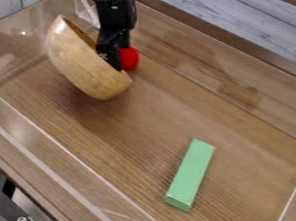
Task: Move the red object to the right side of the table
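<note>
task barely begun. red ball (127, 55) not yet grasped; sits on the desk (232, 102) in the far-left area, well apart from the right side where it belongs. gripper (111, 54) pointed straight down, just left of the ball, jaws spread wide and holding nothing. whether a finger touches the ball: cannot tell.

remaining, by judgement: centre over the ball, close, lift, carry right, set down, release.

obstruction: wooden bowl (86, 60) tipped steeply onto its side, rim raised, pressed against the gripper's left flank and partly hiding the fingertips. appears to be pushed up by the arm. risk of rolling, or of being caught between the jaws in place of the ball. risk also of nudging the ball away, since round and free to roll.

elsewhere: green block (191, 174) lying flat near the front right, well apart from the ball. clear walls (49, 177) edging the desk. path rightward along the far half otherwise unblocked.
</note>
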`<action>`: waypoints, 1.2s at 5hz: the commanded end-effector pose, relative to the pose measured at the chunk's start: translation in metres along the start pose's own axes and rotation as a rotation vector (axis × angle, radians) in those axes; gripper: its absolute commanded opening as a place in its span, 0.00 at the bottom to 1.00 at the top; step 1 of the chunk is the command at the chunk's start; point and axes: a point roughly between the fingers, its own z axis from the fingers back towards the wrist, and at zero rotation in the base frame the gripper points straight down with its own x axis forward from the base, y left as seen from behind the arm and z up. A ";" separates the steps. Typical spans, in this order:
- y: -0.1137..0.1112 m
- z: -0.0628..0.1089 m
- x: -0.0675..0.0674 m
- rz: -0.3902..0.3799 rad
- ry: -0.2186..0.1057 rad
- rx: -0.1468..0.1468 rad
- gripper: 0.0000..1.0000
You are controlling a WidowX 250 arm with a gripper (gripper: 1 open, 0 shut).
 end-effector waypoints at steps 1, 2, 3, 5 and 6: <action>0.003 0.009 0.001 0.002 -0.004 0.021 0.00; 0.000 0.007 0.004 -0.003 -0.001 0.011 0.00; -0.005 0.004 0.001 0.012 -0.005 0.000 1.00; -0.001 -0.005 0.038 0.009 0.004 -0.009 0.00; 0.009 -0.023 0.035 -0.055 0.010 -0.030 1.00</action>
